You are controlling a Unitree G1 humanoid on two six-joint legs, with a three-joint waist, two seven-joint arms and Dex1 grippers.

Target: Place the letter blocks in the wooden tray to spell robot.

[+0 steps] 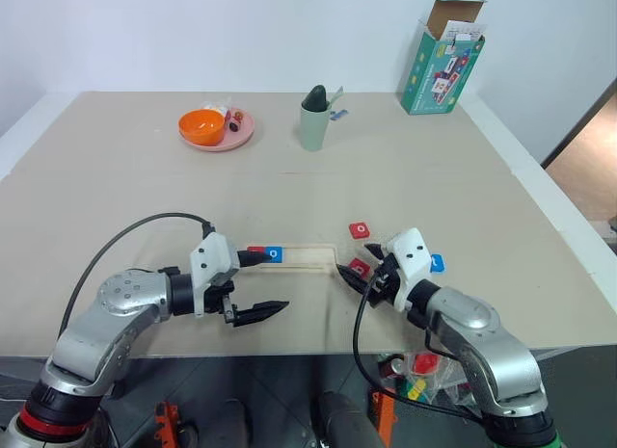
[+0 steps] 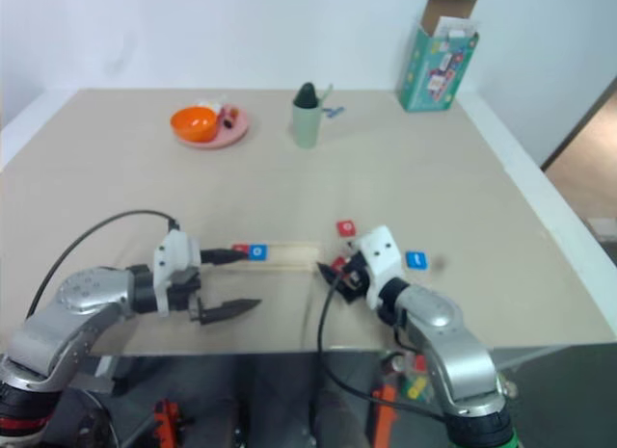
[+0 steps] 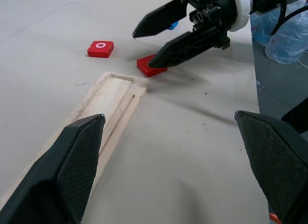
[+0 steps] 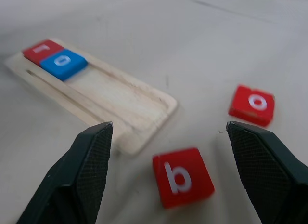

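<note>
The wooden tray (image 1: 307, 258) lies near the table's front edge, with a red "r" block (image 4: 43, 49) and a blue "o" block (image 4: 62, 62) side by side at its left end. A red "b" block (image 4: 183, 177) lies just off the tray's right end, and a red "o" block (image 4: 252, 104) lies a little farther back. A blue block (image 1: 437, 263) rests to the right of my right wrist. My right gripper (image 4: 168, 125) is open, low over the table, with the "b" block between its fingers. My left gripper (image 3: 168, 117) is open at the tray's left end, holding nothing.
At the back of the table stand a pink plate (image 1: 229, 135) with an orange bowl (image 1: 201, 125), a green cup (image 1: 314, 122) and a teal box (image 1: 443, 63). The table's front edge runs just under both arms.
</note>
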